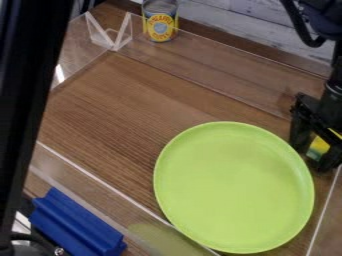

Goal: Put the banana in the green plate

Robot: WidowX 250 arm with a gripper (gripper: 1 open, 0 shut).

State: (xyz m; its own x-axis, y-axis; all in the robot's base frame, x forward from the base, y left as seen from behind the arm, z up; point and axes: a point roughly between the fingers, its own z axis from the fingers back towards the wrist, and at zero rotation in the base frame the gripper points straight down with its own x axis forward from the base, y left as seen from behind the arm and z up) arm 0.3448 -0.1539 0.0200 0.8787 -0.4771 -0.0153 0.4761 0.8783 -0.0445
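At the frame's right edge our gripper (318, 145) points down with jaws wide apart around the banana (318, 152) — apparently not yet clamped — just beside the green plate (234, 187), ready to grasp.

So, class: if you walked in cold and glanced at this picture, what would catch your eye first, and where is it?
The big lime-green plate dominates, lying empty on the wooden table at lower right. Next comes the black tool at the plate's right edge, pointing down with a bit of yellow, probably the banana, between its open jaws. A yellow-labelled can stands far back at the top.
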